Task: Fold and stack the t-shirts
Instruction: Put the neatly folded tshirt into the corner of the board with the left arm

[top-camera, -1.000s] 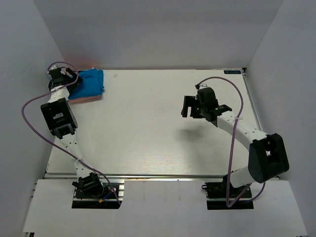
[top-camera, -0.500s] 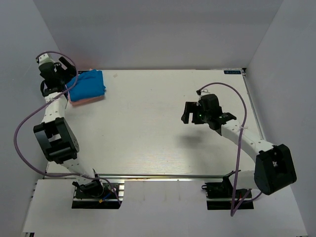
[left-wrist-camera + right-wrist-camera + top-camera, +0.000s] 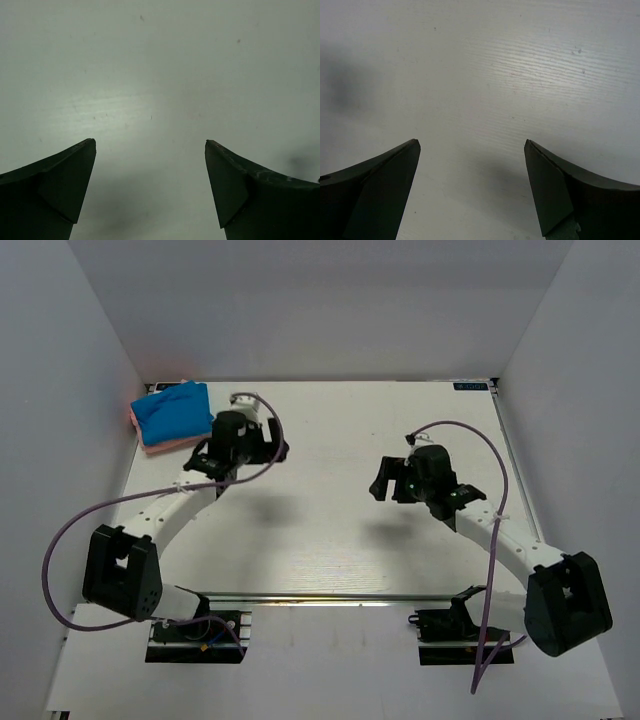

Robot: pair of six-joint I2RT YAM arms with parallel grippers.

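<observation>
The bright blue t-shirt (image 3: 175, 411) lies folded on top of the salmon pink t-shirt (image 3: 172, 445), of which only an edge shows, at the table's far left corner. My left gripper (image 3: 240, 440) is open and empty, above the table to the right of the stack and apart from it. Its wrist view shows its fingers (image 3: 60, 180) spread wide over bare table. My right gripper (image 3: 382, 480) is open and empty, above the middle right of the table. Its fingers (image 3: 570, 190) are spread wide over bare table.
The white table (image 3: 330, 540) is bounded by grey walls on the left, back and right. Purple cables loop from both arms. The arm bases stand at the near edge.
My left arm has swung away from the far left corner, off the stack, to the right and nearer the table's middle. My right gripper has drifted slightly toward the near side.
</observation>
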